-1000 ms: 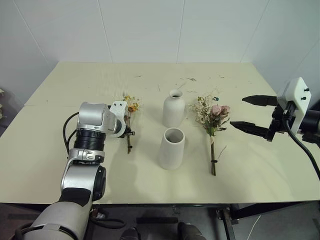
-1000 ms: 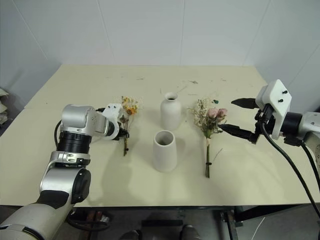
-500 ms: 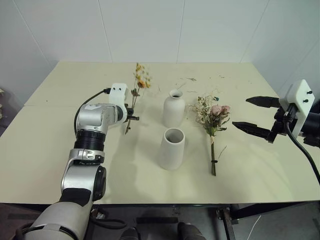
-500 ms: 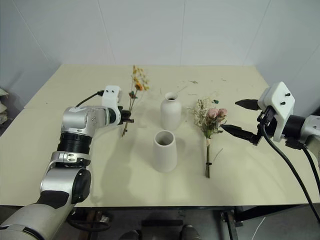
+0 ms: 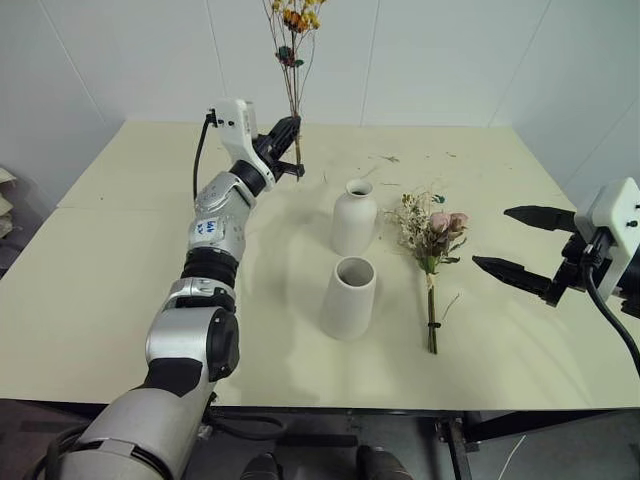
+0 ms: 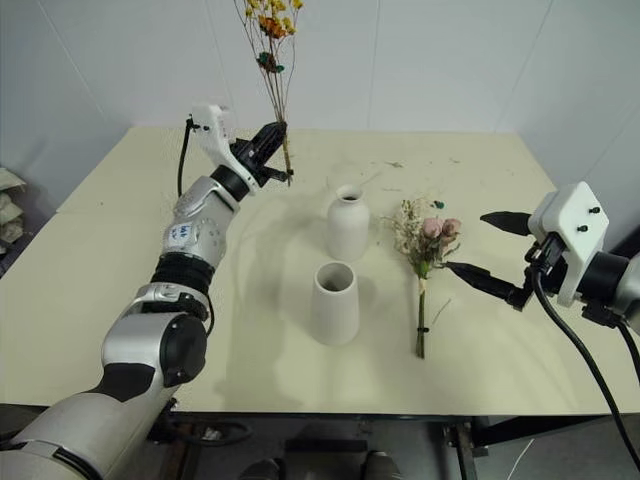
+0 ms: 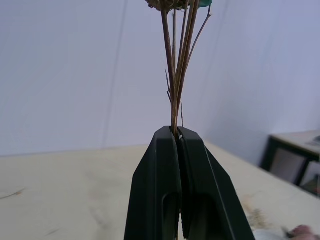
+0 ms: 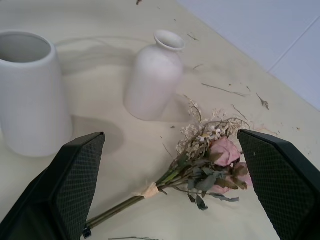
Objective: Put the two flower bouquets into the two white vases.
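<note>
My left gripper pinches the yellow sprig upright, raised above the counter. My right gripper is spread beside the rose bunch, lying right of both vases: bottle, cylinder.

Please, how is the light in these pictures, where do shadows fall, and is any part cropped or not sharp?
Head views: even, soft light; the tapered wide-mouthed white vase throws a faint shadow on the cream table; the thin yellow-orange dried sprig is cropped at the frame edge. Left wrist view: the black left gripper is sharp, the background soft. Right wrist view: the pink rose bunch is sharp, the near fingers large.
</note>
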Available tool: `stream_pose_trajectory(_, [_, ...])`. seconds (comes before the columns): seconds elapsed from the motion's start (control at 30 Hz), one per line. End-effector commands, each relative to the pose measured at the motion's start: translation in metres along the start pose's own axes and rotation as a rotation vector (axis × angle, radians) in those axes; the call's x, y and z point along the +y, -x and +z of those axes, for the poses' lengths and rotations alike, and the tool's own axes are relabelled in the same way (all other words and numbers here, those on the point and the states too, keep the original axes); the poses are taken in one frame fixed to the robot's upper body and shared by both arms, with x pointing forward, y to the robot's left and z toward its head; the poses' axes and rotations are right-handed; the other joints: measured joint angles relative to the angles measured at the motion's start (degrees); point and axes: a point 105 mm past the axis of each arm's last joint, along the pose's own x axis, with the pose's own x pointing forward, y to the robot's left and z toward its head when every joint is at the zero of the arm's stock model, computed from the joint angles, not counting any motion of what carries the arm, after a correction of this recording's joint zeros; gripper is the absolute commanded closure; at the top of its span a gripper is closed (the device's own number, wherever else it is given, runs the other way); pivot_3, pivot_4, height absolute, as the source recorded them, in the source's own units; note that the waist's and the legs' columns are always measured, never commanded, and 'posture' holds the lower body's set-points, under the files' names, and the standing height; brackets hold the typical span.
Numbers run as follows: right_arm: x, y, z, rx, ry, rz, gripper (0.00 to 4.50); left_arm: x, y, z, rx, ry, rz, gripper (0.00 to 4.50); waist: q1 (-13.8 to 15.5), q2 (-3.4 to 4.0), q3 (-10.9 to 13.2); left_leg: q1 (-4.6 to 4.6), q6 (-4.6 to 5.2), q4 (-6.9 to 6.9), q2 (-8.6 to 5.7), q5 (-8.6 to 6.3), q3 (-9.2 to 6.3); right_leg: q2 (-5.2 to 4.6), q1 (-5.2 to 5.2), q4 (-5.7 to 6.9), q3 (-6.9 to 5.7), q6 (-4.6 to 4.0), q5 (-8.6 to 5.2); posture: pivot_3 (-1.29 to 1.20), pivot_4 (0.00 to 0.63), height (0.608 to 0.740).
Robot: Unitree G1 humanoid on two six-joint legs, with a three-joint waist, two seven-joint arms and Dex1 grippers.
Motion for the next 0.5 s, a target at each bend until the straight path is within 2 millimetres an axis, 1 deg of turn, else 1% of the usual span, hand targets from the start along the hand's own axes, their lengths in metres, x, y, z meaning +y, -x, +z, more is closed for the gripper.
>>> stream_pose_trajectory(0.03, [0.004, 0.005, 0.020, -0.119, -0.026, -0.029, 0.00, -0.030, -0.017, 0.038, -0.230, 0.125, -0.188, 4.47, 0.1, -0.01, 0.0, -0.03, 0.00, 0.02, 0.00, 0.00, 0.00, 0.00, 0.00, -0.01, 0.00, 0.00, 0.00, 0.00, 0.150, 0.740])
stream_pose_trajectory(0.1, [0.006, 0.004, 0.023, -0.157, -0.078, -0.049, 0.00, -0.041, -0.021, 0.042, -0.282, 0.202, -0.264, 4.47, 0.1, -0.01, 0.0, -0.06, 0.02, 0.04, 0.00, -0.01, 0.00, 0.00, 0.00, -0.04, -0.01, 0.01, 0.01, 0.00, 0.150, 0.740])
stream_pose_trajectory(0.2, [0.008, 0.004, 0.028, -0.216, -0.135, -0.074, 0.00, -0.049, -0.023, 0.042, -0.298, 0.238, -0.305, 4.47, 0.1, -0.01, 0.0, -0.06, 0.05, 0.03, -0.01, -0.03, 0.00, 0.00, 0.01, -0.07, -0.01, 0.02, 0.01, 0.00, 0.150, 0.740])
stream_pose_trajectory(0.33, [0.010, 0.007, 0.033, -0.267, -0.196, -0.109, 0.00, -0.055, -0.026, 0.038, -0.282, 0.288, -0.340, 4.47, 0.0, -0.01, 0.0, -0.04, 0.08, 0.02, -0.01, -0.04, -0.01, 0.00, 0.01, -0.05, 0.00, 0.02, 0.01, 0.00, 0.150, 0.740])
stream_pose_trajectory(0.5, [0.015, 0.011, 0.033, -0.271, -0.213, -0.126, 0.00, -0.064, -0.029, 0.033, -0.230, 0.291, -0.394, 4.47, 0.1, -0.01, 0.0, -0.05, 0.10, 0.04, -0.01, -0.03, -0.01, 0.01, 0.01, -0.03, 0.00, 0.02, 0.01, 0.00, 0.150, 0.740])
